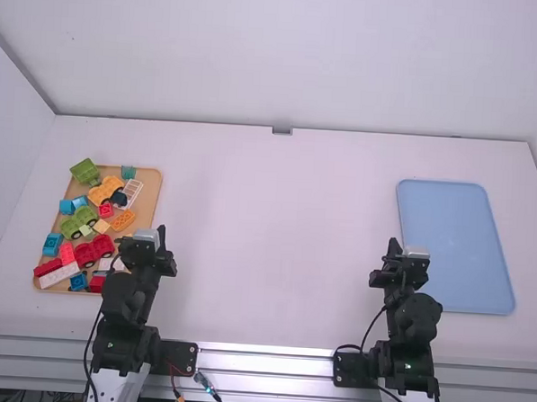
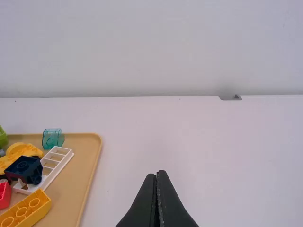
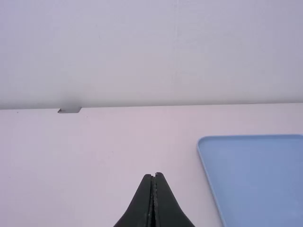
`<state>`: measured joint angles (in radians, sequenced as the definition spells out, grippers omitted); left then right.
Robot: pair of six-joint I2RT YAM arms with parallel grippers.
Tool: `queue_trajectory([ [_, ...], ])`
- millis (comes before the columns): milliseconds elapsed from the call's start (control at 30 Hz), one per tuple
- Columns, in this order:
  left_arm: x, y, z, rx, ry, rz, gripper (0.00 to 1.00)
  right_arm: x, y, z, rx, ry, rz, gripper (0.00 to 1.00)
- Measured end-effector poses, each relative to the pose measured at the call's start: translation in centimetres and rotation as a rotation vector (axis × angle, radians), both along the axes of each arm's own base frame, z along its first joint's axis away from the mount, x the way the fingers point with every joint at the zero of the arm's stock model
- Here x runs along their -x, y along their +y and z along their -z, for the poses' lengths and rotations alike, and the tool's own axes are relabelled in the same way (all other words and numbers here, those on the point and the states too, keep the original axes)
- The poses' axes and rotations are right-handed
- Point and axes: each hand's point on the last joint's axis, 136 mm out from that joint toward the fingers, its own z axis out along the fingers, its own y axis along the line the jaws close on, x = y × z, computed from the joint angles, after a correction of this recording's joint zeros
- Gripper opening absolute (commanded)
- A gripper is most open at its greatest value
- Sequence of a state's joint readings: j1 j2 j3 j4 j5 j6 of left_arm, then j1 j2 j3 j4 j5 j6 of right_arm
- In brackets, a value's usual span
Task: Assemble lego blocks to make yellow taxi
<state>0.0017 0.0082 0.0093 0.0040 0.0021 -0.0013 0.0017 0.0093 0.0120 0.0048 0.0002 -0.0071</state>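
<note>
Taxi build is looking like the very start, zero percent by my read. Blocks are lying jumbled in the wood tray (image 1: 151,208), on the left arm's side: yellow wheeled piece (image 2: 19,153), yellow brick (image 2: 28,210), white frame (image 2: 57,163), dark blue block (image 2: 23,169), clear teal piece (image 2: 52,138), plus greens (image 1: 85,172) and reds (image 1: 93,250). Dark blue block is resting by the yellow wheeled piece; whether any are clicking together, can't tell. Left gripper (image 2: 157,173) is pointing out over the table (image 1: 276,237), fingers meeting, grasping nothing. Right gripper (image 3: 154,175) is also clenched on nothing, waiting left of the blue tray (image 1: 448,219). Everything is remaining to do: picking a base, likely the yellow wheeled piece, setting it somewhere workable, stacking yellow parts on it, pressing studs home. Blue tray is maybe serving as the drop-off, guessing. Left arm is probably doing the first pick, since the blocks are sitting on its side; it'll be needing open fingers first.
</note>
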Motion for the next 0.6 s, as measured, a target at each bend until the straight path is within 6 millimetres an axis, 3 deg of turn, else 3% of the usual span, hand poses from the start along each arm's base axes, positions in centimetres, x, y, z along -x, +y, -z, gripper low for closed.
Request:
queue_trajectory([
  [467, -0.1, 0.0, 1.0, 0.000, 0.072, -0.001, 0.09, -0.2, 0.1, 0.9, 0.001, 0.061, -0.005, 0.09],
  [600, -0.2, 0.1, 0.1, 0.000, 0.108, -0.005, 0.14, -0.4, 0.1, -0.2, 0.005, 0.078, -0.009, 0.14],
])
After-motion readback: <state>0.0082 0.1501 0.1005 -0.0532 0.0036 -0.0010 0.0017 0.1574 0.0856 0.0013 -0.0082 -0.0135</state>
